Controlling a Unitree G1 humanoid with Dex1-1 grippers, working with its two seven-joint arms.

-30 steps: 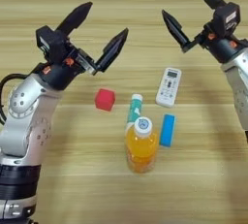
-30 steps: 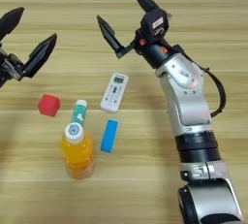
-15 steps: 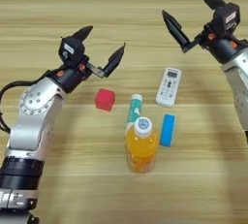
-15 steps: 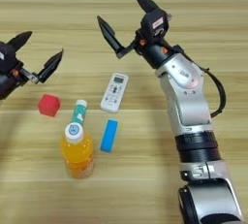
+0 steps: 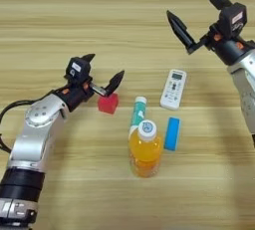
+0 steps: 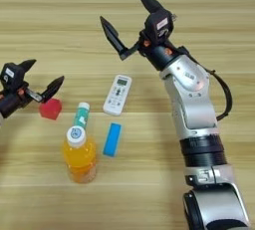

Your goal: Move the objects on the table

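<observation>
The left tool (image 5: pixel 103 69) hangs with its fingers spread just above and behind the red cube (image 5: pixel 107 103), not gripping it. The right tool (image 6: pixel 126 17) is held high over the far part of the counter (image 5: pixel 60 15), fingers wide apart and empty. On the counter the cube lies left of a teal-and-white tube (image 5: pixel 138 111); a white remote (image 5: pixel 173 89) lies to the right, a blue bar (image 5: pixel 172 133) nearer, and the juice bottle (image 5: pixel 145 147) stands upright at the tube's near end.
</observation>
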